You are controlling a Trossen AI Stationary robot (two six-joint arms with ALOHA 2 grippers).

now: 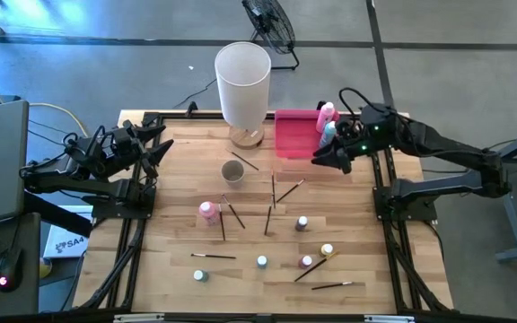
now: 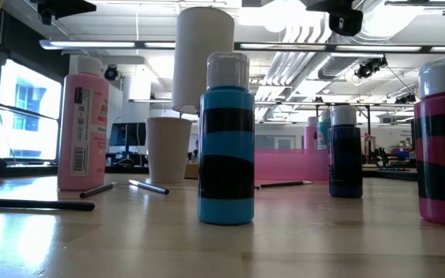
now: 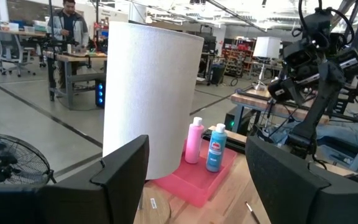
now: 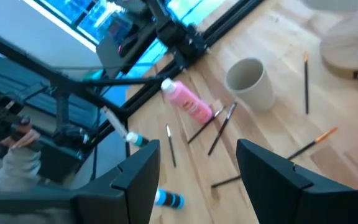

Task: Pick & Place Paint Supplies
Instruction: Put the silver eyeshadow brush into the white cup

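From above, the right gripper [image 1: 333, 158] hangs open and empty beside the pink tray [image 1: 294, 135], where two bottles [image 1: 328, 120] stand. Brushes [image 1: 268, 219] and small bottles [image 1: 302, 222] are scattered mid-table. The left gripper [image 1: 158, 152] waits open at its edge. The left wrist view shows a person [image 3: 67, 25] behind.

Three tall paint bottles: a pink one [image 1: 327, 112] and a teal one [image 1: 329, 131] standing in the one pink tray [image 1: 294, 135], another pink bottle [image 1: 208, 211] on the table. Five tiny bottles lie scattered. About nine thin brushes. One paper cup [image 1: 232, 170], one white cylinder [image 1: 242, 82].
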